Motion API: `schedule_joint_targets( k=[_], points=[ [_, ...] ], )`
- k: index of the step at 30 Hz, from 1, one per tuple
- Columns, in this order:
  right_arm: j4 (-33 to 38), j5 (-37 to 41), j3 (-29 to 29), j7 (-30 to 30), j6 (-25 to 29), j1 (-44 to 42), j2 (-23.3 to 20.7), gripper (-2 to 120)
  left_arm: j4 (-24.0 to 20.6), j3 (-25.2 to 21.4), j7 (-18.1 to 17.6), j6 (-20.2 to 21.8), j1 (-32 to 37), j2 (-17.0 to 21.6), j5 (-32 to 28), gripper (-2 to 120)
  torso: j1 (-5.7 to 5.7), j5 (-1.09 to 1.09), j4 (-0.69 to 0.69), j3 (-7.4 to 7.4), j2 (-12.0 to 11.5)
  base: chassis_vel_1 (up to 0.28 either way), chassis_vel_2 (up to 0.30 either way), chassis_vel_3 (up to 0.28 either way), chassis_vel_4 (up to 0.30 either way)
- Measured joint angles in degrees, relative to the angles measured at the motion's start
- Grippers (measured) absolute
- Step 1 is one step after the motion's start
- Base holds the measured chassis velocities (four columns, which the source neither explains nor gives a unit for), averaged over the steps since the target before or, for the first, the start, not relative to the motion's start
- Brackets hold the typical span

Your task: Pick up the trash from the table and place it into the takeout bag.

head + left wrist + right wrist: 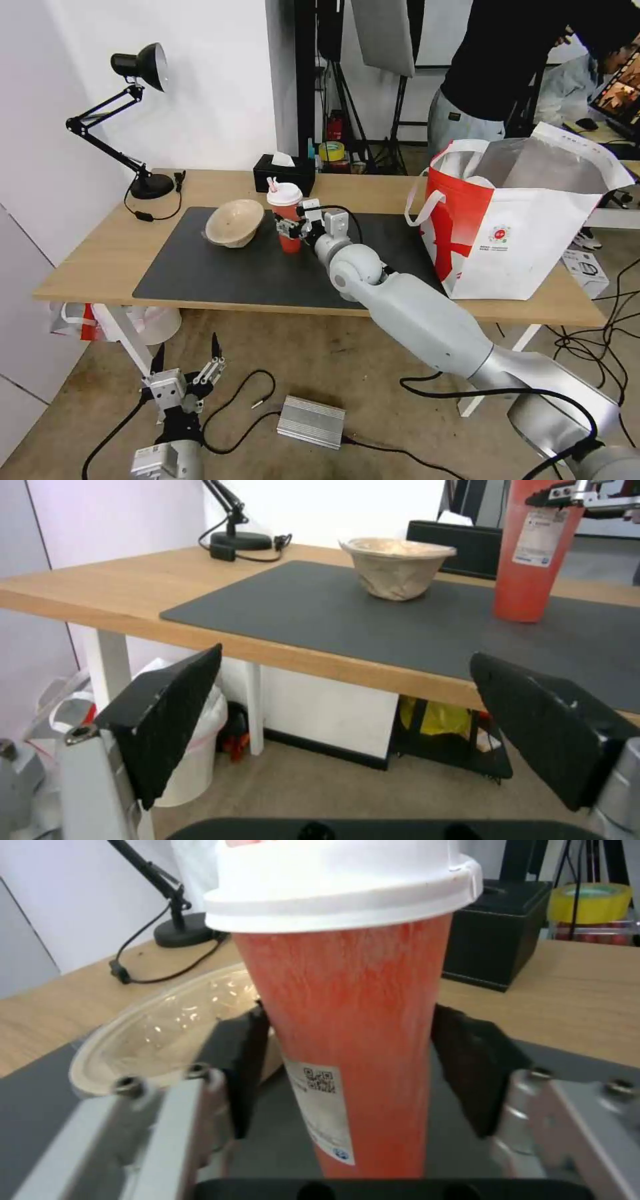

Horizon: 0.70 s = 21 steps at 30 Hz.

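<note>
Right gripper point(291, 228), frame center, has its pads either side of the cup point(287, 215) on the mat point(220, 273); clamped or not, cannot tell. Left gripper point(187, 359), lower left, fingers apart. Bowl point(233, 223) left of cup; bag point(513, 213) at right on table point(100, 253).

Hidden and cut-off parts around the cup and bag

The red drink cup point(353, 1040) loses its straw and lid top past the right wrist view's upper edge, and its base is hidden behind the right gripper point(353, 1075); whether the pads touch its wall cannot be told. In the left wrist view the cup's lid is cut off. The takeout bag point(513, 247) hides its contents behind its near wall; its round logo's print is too small to read. The right arm covers part of the dark mat point(220, 273).
</note>
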Motion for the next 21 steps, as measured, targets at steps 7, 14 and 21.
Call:
schedule_joint_targets(
  k=[7,14,21],
  points=[
    [-0.58,-0.01,0.01,0.07,0.01,0.15,0.7,30,0.05,-0.05,0.0,-0.02,-0.12,0.0,-0.01,100,0.0,0.0,0.0,0.0,0.0,0.0,0.0,0.0,0.0],
    [-0.66,0.0,0.03,0.04,0.01,0.12,0.71,12,0.47,-0.01,0.01,-0.03,-0.38,0.01,-0.05,100,0.0,0.0,0.01,0.0,0.0,0.0,0.0,0.0,0.0],
    [0.06,-0.03,0.17,-0.08,0.13,0.0,-0.19,3,0.84,0.23,0.03,-0.03,-0.72,0.03,-0.05,100,0.0,0.0,0.0,0.0,0.0,0.0,0.0,0.0,0.0]
  ],
)
